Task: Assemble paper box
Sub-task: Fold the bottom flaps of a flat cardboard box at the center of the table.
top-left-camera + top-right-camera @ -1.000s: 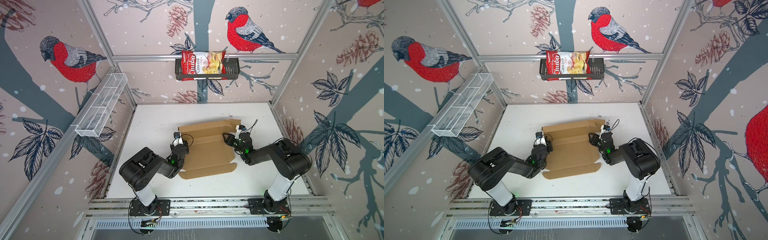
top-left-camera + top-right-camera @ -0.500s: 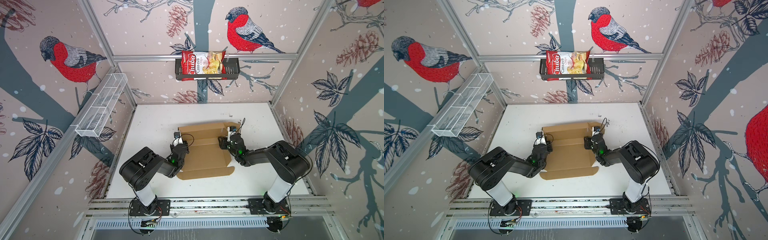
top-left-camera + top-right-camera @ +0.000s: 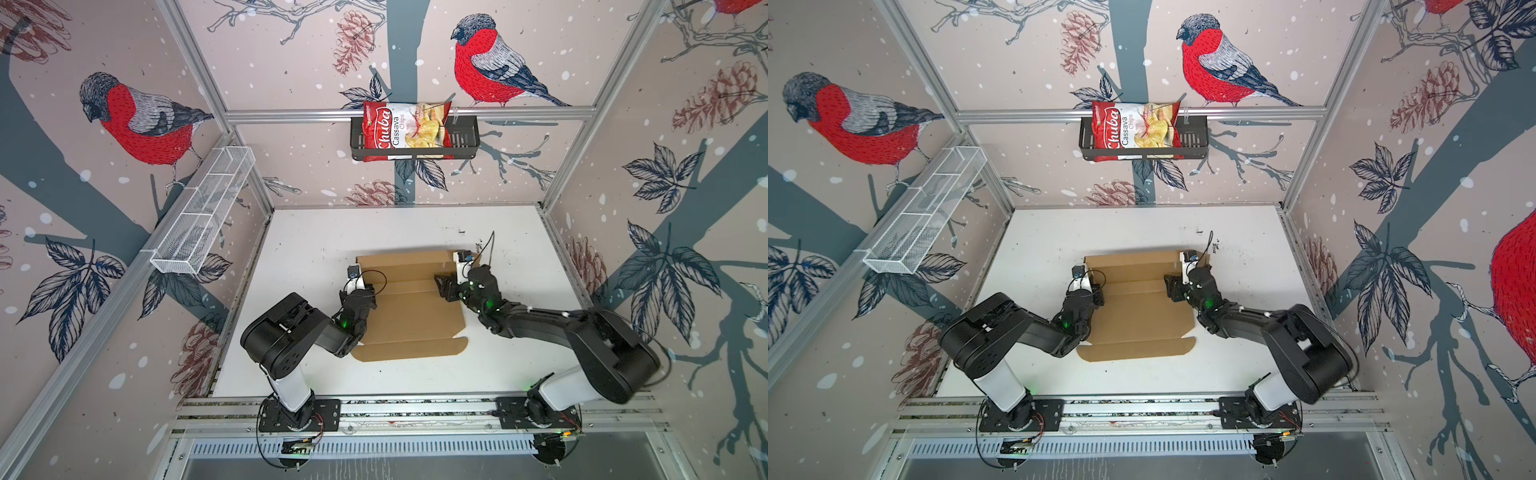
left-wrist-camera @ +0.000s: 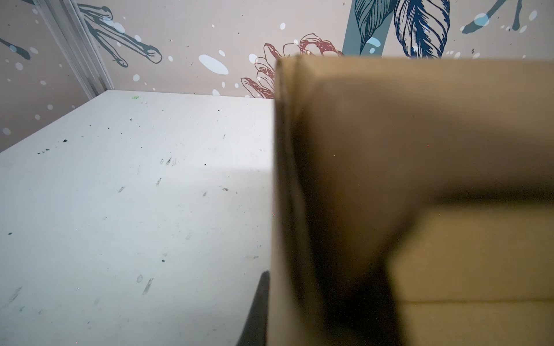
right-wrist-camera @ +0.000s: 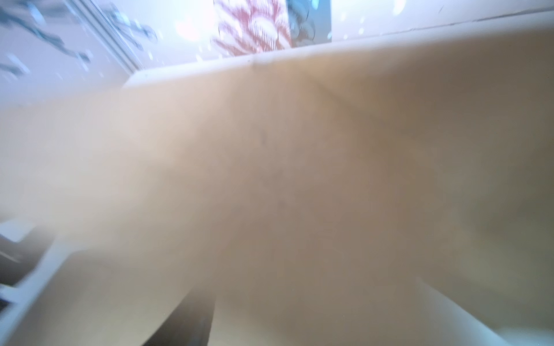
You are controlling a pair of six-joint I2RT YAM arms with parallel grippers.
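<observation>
1. Paper box lies unfinished near the middle of the white tabletop, its creased brown panels mostly flat and its long edges running along with the tabletop's front edge. A narrow flap with rounded corners sticks out flat toward the front edge.
2. At the box's left edge the left gripper has its claw pinched together on a side flap. In the left wrist view that flap stands upright, with one dark finger against its outer face.
3. The right gripper sits over the box's right part, close to the far right corner. Its claw is partly apart, and the right wrist view is a blur of cardboard.
4. A black wire basket hangs on the back wall's rail and holds a red chips bag lying lengthwise, its top poking above the rim.
5. A white mesh tray, split into compartments, is fixed to the left wall's rail, well apart from the box.
6. Both arms reach in from the front edge and cover the box's left and right edges in both top views.
</observation>
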